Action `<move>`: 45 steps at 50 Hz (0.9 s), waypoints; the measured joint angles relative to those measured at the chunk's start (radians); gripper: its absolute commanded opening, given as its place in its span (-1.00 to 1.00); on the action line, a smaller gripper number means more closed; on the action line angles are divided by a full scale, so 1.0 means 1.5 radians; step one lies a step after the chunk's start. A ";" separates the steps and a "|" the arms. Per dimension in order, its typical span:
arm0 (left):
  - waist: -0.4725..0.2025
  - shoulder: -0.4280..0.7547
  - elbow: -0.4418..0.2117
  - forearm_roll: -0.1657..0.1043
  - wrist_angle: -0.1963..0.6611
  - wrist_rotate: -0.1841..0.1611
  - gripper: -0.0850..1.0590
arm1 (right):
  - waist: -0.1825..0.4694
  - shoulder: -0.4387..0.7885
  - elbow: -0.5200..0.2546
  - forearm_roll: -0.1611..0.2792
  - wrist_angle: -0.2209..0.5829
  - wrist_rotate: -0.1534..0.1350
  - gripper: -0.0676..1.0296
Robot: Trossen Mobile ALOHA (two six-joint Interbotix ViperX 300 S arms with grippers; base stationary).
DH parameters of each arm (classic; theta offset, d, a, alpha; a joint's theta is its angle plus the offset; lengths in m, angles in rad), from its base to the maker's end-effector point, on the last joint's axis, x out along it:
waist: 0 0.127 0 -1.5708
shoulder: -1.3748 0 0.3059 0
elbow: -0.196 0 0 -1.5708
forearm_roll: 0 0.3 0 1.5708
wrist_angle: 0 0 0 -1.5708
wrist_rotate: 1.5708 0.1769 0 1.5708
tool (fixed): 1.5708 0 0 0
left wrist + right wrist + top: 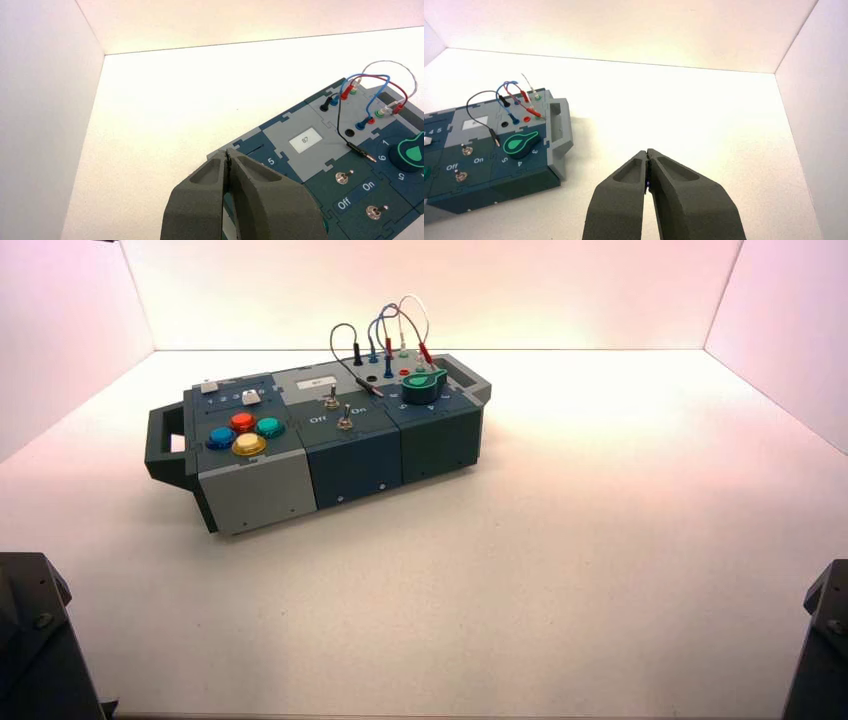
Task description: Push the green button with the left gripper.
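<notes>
The green button (270,426) is a small teal dome on the box's grey left block, beside the red (242,421), blue (220,437) and yellow (249,444) buttons. My left gripper (228,152) is shut and empty. It is held back from the box, with its tips pointing over the box's far left corner. Its fingers (260,200) hide the button cluster in the left wrist view. My right gripper (647,151) is shut and empty over the bare white floor, to the right of the box. Neither gripper shows in the high view.
The box (350,465) stands turned, left of centre, with a handle at each end. It bears two toggle switches (344,421) marked Off and On, a dark-green knob (424,387) and looped wires (395,330). Dark arm bases (35,640) sit at both near corners. White walls enclose the floor.
</notes>
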 measured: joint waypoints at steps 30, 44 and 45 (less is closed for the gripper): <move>-0.041 0.043 -0.003 0.000 0.028 0.001 -0.90 | 0.007 0.002 0.000 0.001 0.000 0.000 -0.92; -0.148 0.191 -0.043 0.002 0.094 0.015 -0.90 | 0.011 0.015 0.000 0.001 0.000 0.000 -0.92; -0.152 0.201 -0.045 0.003 0.097 0.015 -0.90 | 0.011 0.016 0.000 0.001 0.000 0.000 -0.92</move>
